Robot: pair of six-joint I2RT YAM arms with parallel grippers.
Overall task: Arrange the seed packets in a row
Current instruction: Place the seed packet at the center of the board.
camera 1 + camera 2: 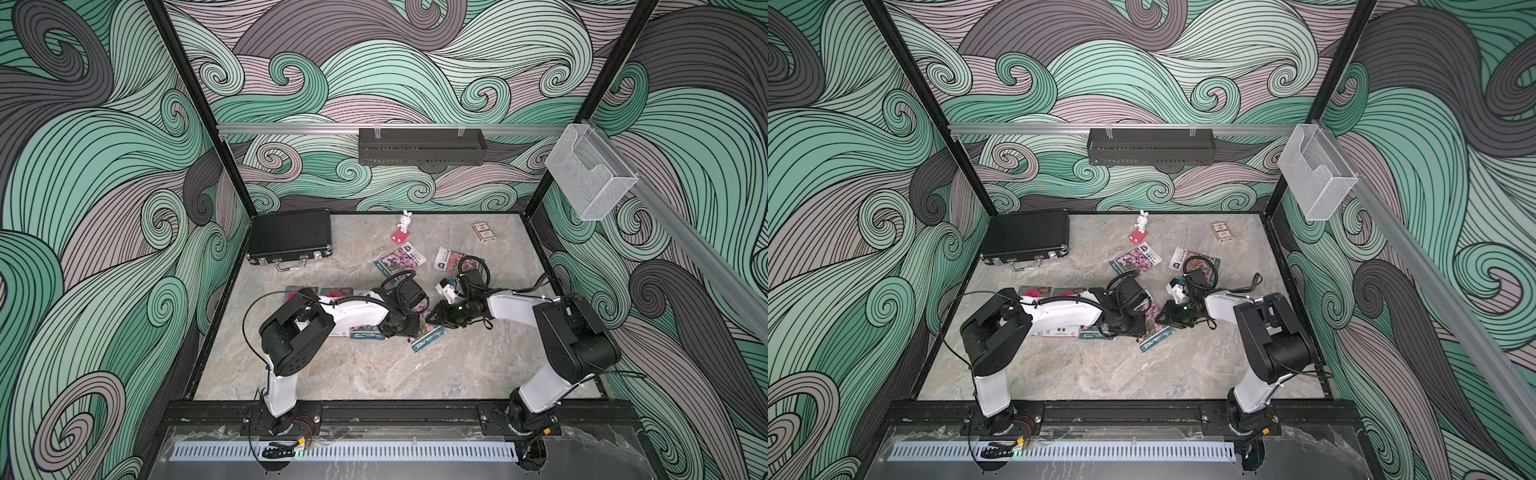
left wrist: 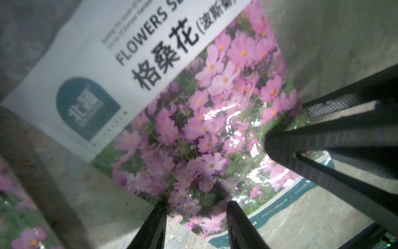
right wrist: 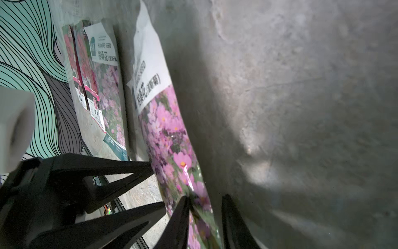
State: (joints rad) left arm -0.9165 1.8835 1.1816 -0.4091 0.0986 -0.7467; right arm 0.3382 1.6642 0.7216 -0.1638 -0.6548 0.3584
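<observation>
A purple-pink seed packet (image 1: 431, 333) (image 1: 1154, 330) lies tilted mid-table between both grippers, one side bowed upward (image 3: 172, 140). My left gripper (image 2: 198, 215) (image 1: 409, 329) points down at it, open, fingertips (image 2: 160, 217) resting on its flower photo (image 2: 189, 133). My right gripper (image 3: 206, 201) (image 1: 428, 320) reaches in from the right, narrowly open, with the packet's raised edge between its fingers. Left of this, a row of packets (image 1: 301, 292) runs under the left arm: two magenta (image 3: 72, 64) and one purple-pink (image 3: 107, 86). Further back lie a purple-pink packet (image 1: 401, 259) and a red-pink one (image 1: 451, 258).
A white rabbit figurine on a red base (image 1: 403, 227) and a small pale card box (image 1: 482, 231) stand near the back wall. A black case (image 1: 291, 239) fills the back left corner. The left arm's body covers most of the row.
</observation>
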